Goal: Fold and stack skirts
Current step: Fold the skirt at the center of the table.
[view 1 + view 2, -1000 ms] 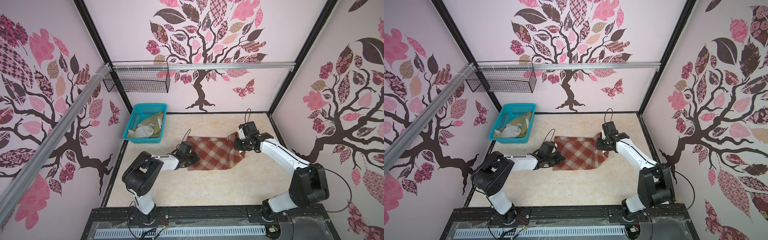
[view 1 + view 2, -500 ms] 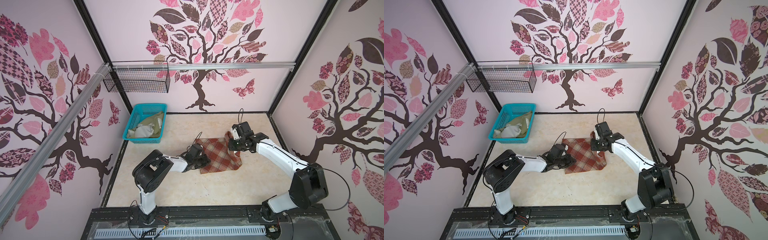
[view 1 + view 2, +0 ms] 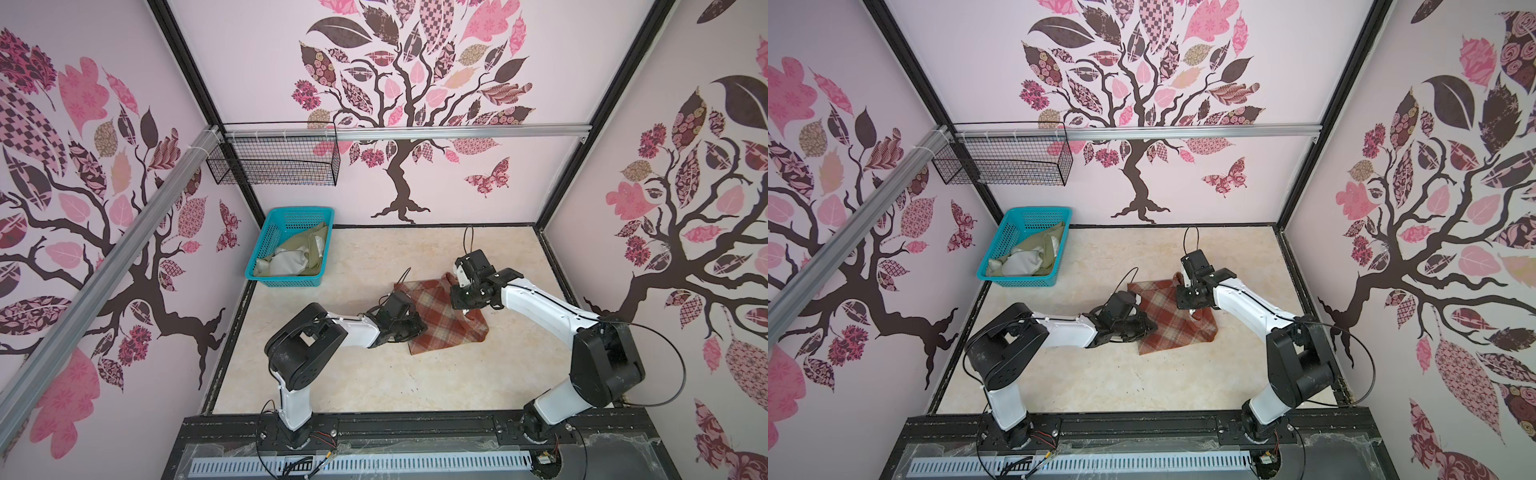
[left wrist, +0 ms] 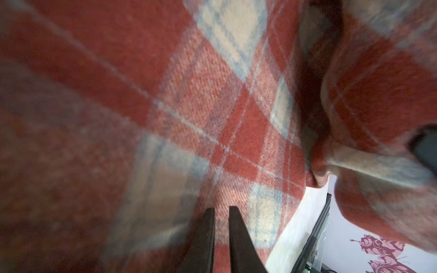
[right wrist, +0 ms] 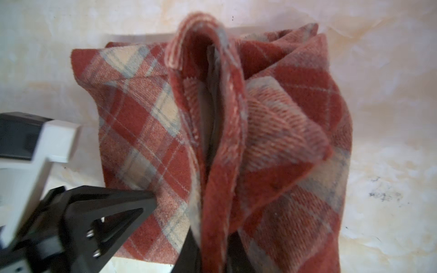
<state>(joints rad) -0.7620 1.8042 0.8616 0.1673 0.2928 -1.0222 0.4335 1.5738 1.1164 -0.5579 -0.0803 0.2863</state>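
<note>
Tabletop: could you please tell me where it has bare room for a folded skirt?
Free: the tabletop between plaid skirt and front rail, and between basket and right wall. Crowded: the middle, where left gripper and right gripper grip it.

Top views look down from high; wrist cameras sit close on plaid skirt (image 5: 146,132).

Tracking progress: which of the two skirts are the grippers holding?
The plaid skirt: left gripper and right gripper both pinch it. The olive-green skirt lies in the turquoise basket.
</note>
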